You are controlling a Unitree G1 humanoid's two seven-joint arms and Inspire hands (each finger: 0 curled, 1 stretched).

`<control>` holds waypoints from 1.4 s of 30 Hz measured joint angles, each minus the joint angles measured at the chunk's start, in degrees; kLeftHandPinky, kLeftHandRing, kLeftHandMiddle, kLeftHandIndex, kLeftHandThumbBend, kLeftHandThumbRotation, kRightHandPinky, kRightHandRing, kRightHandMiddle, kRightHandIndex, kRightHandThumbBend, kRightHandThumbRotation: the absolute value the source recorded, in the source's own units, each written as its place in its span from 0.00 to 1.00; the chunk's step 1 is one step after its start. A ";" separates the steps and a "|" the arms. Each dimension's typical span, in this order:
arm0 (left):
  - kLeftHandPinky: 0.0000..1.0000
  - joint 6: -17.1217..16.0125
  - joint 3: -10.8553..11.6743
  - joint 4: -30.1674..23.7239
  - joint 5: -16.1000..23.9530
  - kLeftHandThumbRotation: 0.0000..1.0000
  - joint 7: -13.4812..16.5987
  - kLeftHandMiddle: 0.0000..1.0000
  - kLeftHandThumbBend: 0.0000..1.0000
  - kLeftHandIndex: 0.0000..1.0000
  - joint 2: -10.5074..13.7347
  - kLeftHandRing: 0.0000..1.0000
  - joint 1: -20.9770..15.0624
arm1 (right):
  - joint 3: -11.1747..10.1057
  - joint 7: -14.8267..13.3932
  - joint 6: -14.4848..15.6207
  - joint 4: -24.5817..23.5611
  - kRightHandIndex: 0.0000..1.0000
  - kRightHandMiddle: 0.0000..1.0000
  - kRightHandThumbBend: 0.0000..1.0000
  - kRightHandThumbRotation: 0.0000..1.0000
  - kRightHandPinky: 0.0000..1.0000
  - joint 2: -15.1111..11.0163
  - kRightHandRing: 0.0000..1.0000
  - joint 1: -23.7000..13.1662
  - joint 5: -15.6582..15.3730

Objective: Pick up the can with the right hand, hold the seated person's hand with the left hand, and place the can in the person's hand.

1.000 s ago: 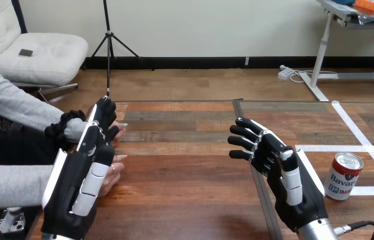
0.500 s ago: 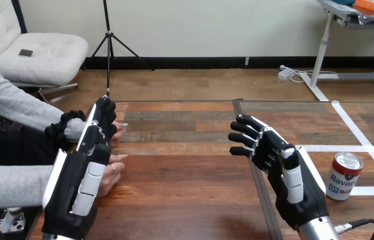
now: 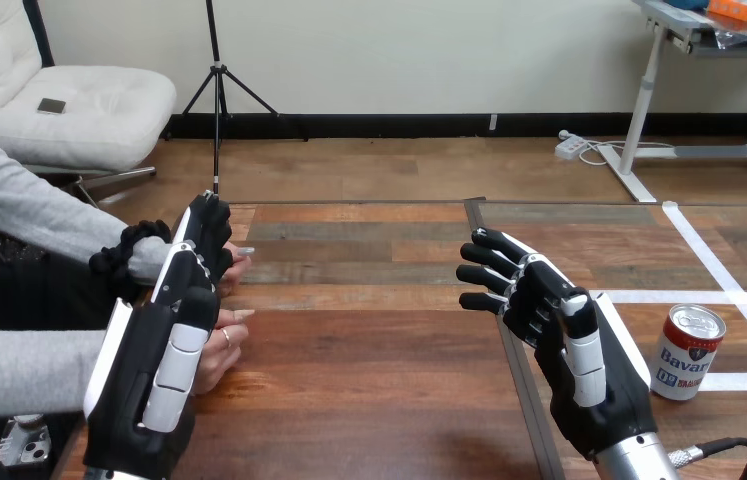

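Observation:
A red and white can stands upright on the table at the right, inside a white tape square. My right hand hovers left of the can, apart from it, with its fingers spread and relaxed, holding nothing. At the left, my left hand is raised with straight fingers in front of the person's two hands. The person's far hand and near hand rest at the table's left edge, partly hidden behind my left hand. I cannot tell whether my left hand touches them.
The wooden table stretches between my hands. A dark seam runs down it just left of the tape square.
My right hand has shifted slightly. The left hand, the person's hands and the can stay where they were.

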 measured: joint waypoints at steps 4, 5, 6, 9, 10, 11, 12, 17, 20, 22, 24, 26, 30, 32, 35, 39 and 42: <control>1.00 -0.03 -0.01 0.00 -0.61 0.97 -0.37 1.00 0.76 1.00 -0.04 1.00 0.00 | -0.01 0.01 0.00 0.00 0.84 0.85 0.97 1.00 0.74 0.00 0.82 0.00 0.00; 1.00 -0.03 0.00 0.00 -0.67 0.97 -0.39 1.00 0.75 1.00 -0.06 1.00 0.00 | -0.01 0.01 0.00 0.00 0.84 0.85 0.97 1.00 0.74 0.00 0.82 0.00 0.00; 1.00 -0.03 0.00 0.00 -0.71 0.97 -0.41 1.00 0.75 1.00 -0.06 1.00 0.00 | -0.02 0.01 0.00 0.00 0.84 0.85 0.97 1.00 0.74 0.00 0.82 0.00 0.00; 1.00 -0.03 0.00 0.00 -0.82 0.97 -0.48 1.00 0.74 1.00 -0.09 1.00 0.00 | -0.04 0.00 -0.02 0.00 0.84 0.85 0.95 1.00 0.74 -0.01 0.83 0.00 -0.01; 1.00 -0.03 0.00 0.00 -0.83 0.97 -0.52 1.00 0.74 1.00 -0.10 1.00 0.00 | -0.05 0.00 -0.03 0.00 0.84 0.85 0.95 1.00 0.74 -0.02 0.83 0.00 -0.01; 1.00 -0.03 0.00 0.00 -0.85 0.97 -0.55 1.00 0.74 1.00 -0.11 1.00 0.00 | -0.06 0.00 -0.05 0.00 0.84 0.85 0.95 0.99 0.74 -0.02 0.83 0.00 -0.01; 1.00 -0.03 0.00 0.00 -0.86 0.97 -0.59 1.00 0.74 1.00 -0.11 1.00 0.00 | -0.07 0.00 -0.08 0.00 0.84 0.85 0.95 0.99 0.74 -0.03 0.83 0.00 -0.01; 1.00 -0.03 0.00 0.00 -0.90 0.97 -0.86 1.00 0.73 1.00 -0.12 1.00 0.00 | -0.18 0.00 -0.13 0.00 0.85 0.86 0.96 0.99 0.74 -0.14 0.84 -0.01 0.00; 1.00 -0.03 -0.01 0.00 -0.93 0.98 -0.96 1.00 0.73 1.00 -0.13 1.00 0.00 | -0.26 0.01 -0.13 0.00 0.86 0.86 0.94 1.00 0.75 -0.34 0.84 -0.01 0.03; 1.00 -0.03 -0.01 0.00 -1.09 0.98 -1.09 1.00 0.72 1.00 -0.15 1.00 0.00 | -0.34 0.04 -0.13 0.00 0.86 0.87 0.94 1.00 0.76 -0.61 0.85 -0.04 0.04; 1.00 -0.03 -0.01 0.00 -1.40 0.98 -1.32 1.00 0.72 1.00 -0.18 1.00 0.00 | -0.41 0.05 -0.13 0.00 0.86 0.87 0.94 1.00 0.76 -0.92 0.85 -0.07 0.04; 1.00 -0.03 -0.01 0.00 -1.60 0.98 -1.48 1.00 0.73 1.00 -0.19 1.00 0.00 | -0.54 0.04 -0.21 0.00 0.87 0.87 0.93 1.00 0.76 -1.47 0.86 -0.15 0.02; 1.00 -0.03 0.01 0.00 -1.62 0.98 -1.50 1.00 0.74 1.00 -0.19 1.00 0.00 | -1.19 0.04 -0.51 0.00 0.88 0.89 0.96 1.00 0.77 -2.43 0.88 -0.44 0.02; 1.00 -0.03 0.01 0.00 -1.62 0.98 -1.50 1.00 0.74 1.00 -0.18 1.00 0.00 | -1.67 0.03 -0.65 0.00 0.89 0.90 0.97 1.00 0.77 -3.03 0.88 -0.70 0.06; 1.00 -0.03 0.01 0.00 -1.61 0.97 -1.48 1.00 0.75 1.00 -0.19 1.00 0.00 | -2.33 -0.01 -0.76 0.00 0.89 0.90 0.98 1.00 0.77 -4.07 0.88 -1.29 0.09; 1.00 -0.05 0.03 0.00 -1.44 0.97 -1.38 1.00 0.75 1.00 -0.20 1.00 0.00 | -3.33 -0.35 -0.95 0.00 0.91 0.91 1.00 1.00 0.78 -5.55 0.89 -2.52 0.00; 1.00 -0.11 0.03 0.00 -1.31 0.97 -1.37 1.00 0.75 1.00 -0.20 1.00 0.00 | -4.17 -0.95 -1.13 0.00 0.91 0.91 1.00 1.00 0.78 -6.72 0.89 -3.63 -0.03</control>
